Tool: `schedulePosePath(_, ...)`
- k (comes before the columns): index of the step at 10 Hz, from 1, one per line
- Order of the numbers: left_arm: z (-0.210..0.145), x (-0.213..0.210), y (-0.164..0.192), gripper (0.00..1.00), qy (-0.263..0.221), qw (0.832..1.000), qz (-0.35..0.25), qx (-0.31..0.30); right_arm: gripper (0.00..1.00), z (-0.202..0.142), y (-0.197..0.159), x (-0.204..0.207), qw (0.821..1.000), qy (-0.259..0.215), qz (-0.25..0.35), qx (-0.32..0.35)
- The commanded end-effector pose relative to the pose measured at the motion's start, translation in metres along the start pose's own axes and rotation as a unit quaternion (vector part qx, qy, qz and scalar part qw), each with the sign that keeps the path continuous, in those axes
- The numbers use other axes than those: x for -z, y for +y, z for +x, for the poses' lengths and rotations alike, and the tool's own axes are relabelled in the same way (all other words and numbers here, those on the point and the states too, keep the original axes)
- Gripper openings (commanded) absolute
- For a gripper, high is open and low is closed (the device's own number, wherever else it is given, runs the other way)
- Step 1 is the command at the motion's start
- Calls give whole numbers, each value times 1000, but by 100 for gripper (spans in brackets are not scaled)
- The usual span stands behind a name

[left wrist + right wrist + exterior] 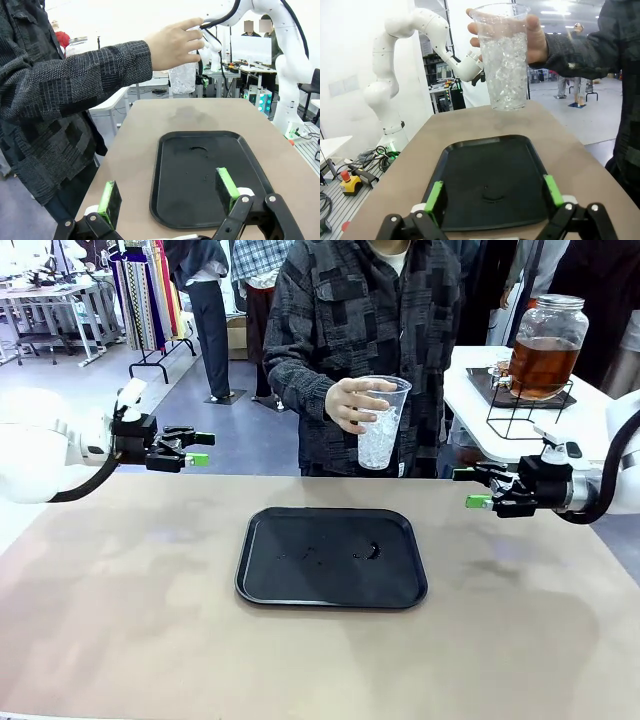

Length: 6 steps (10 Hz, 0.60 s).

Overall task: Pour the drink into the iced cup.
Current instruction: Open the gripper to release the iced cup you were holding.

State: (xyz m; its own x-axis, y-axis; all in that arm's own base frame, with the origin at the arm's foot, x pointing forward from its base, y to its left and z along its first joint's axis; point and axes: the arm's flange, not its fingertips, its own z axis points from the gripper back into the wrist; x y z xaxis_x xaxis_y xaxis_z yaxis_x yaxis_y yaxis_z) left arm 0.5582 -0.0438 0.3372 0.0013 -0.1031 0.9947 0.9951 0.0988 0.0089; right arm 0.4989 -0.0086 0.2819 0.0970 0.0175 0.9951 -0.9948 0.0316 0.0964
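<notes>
Both sets of jaws stand wide and empty: the left gripper point(190, 451) and right gripper point(478, 488) hover at either side of the desk point(120, 620), flanking the black tray point(260, 585). The person's hand point(352, 403) holds the iced cup point(380, 435) above the far edge. The drink point(541, 365) sits in its jar on a side stand, well apart. I'd bring the cup under that jar's tap and keep it upright and steady.

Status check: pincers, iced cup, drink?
Both pincers open, empty. Iced cup in person's hand above desk's far edge. Drink far right, untouched.
</notes>
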Motion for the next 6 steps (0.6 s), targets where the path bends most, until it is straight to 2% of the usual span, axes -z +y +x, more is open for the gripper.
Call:
schedulePosePath(1,1,0,0,100,0,1000,0,1,100,2,1,0,1000,-5,3,-1)
schedulePosePath(6,1,0,0,100,0,1000,0,1,100,2,1,0,1000,-5,3,-1)
